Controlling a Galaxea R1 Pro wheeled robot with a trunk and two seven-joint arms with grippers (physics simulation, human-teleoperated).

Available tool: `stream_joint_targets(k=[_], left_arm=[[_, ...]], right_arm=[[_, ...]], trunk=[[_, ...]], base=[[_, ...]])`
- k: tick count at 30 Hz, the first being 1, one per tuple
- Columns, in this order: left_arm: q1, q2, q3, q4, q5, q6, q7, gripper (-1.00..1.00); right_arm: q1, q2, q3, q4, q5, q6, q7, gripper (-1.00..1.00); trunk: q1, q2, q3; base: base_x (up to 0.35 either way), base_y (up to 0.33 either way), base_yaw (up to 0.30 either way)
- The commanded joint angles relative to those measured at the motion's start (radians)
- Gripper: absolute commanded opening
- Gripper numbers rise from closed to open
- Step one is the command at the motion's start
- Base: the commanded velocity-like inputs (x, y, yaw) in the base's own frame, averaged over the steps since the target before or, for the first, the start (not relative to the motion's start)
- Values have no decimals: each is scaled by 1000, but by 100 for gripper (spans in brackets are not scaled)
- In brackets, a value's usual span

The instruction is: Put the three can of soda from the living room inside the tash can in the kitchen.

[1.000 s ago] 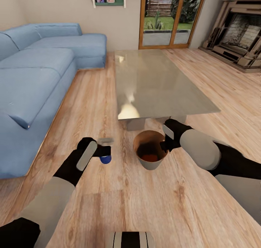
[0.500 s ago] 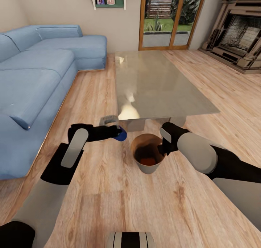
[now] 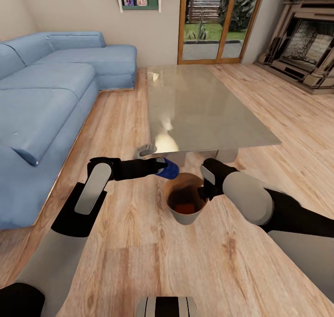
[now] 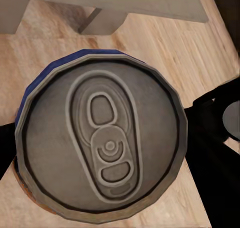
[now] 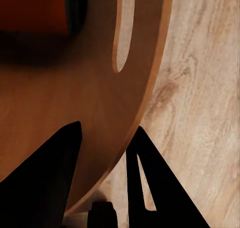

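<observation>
A dark blue can of soda hangs just above the left rim of the tash can, with my left gripper shut on it. In the left wrist view its silvery top faces the camera. The copper-brown tash can stands on the wood floor in front of the low table. My right gripper is shut on its right rim, one finger inside and one outside. An orange can of soda lies at the bottom of the bin, also seen as an orange can in the right wrist view.
A glass-topped low table stands right behind the bin. The long blue corner sofa runs along the left. Wood-framed glass doors and a stone fireplace lie beyond. Open wood floor spreads in front of me.
My left gripper has carried the blue can to the right, from beside the bin to its left rim. The right gripper keeps hold of the bin, which shifted slightly left.
</observation>
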State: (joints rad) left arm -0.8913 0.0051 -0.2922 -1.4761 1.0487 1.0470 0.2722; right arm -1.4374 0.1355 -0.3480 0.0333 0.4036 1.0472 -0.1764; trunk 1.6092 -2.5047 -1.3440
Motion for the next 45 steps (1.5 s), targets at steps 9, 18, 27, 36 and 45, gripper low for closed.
stream_joint_targets(k=[9,18,27,36,45], left_arm=[[4,0,-1,5,-2,0,-26,-100],[17,-1,-2,7,-5,0,-26,-100],[79,-5,-49,11,-11,0,-22,-100],[115,-10,-121,12,-13,0,-21,-100],[118,-11,-131,13,-13,0,-21,-100]], right_arm=[[0,17,-6,-6,-7,0,1,-100],[-1,24,-6,-12,-9,0,1,-100],[-1,27,-7,-15,-14,0,1,-100],[-1,29,-9,-15,-14,0,1,-100],[-1,39,-9,-14,-15,0,2,-100]], trunk=[[0,0,0],[0,0,0],[0,0,0],[0,0,0],[0,0,0]], base=[[0,0,0],[0,0,0],[0,0,0],[0,0,0],[0,0,0]])
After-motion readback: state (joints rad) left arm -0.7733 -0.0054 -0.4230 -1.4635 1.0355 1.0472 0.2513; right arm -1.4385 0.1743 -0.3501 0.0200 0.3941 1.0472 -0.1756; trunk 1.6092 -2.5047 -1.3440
